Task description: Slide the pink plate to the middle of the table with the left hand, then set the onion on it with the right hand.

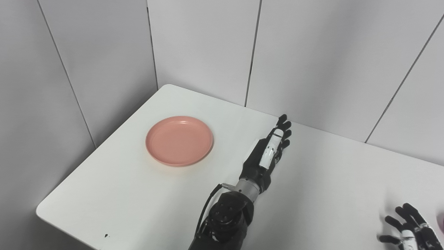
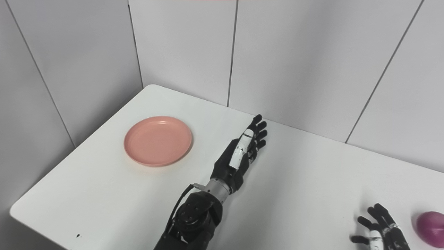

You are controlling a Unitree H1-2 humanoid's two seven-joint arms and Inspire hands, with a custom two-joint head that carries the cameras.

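The white table [image 1: 138,194] stands in a corner of grey wall panels [image 1: 201,45], its far edge running along the wall and its left edge free, with a rounded near-left corner and a rounded far-left corner. The pink plate [image 1: 179,140] lies flat toward the far-left corner, set in from the left edge and from the far edge, with bare tabletop on every side of it. A small dark speck [image 1: 106,235] marks the surface close to the near edge.

The left hand [image 1: 269,152] reaches out over the middle of the table, to the right of the plate and apart from it, fingers [image 1: 283,126] stretched straight and together toward the far edge; it is released and grasps nothing. Between it and the plate is an open strip of tabletop.

The right hand [image 2: 380,229] sits low at the near edge toward the table's right side, its fingers spread apart and empty. Just beside it, at the right border of the right eye view, lies the purple onion [image 2: 430,228]; it looks to rest on the table a little clear of the fingers, though it is cut off by the picture's edge and contact cannot be ruled out. The broad stretch of table between the two hands is bare.
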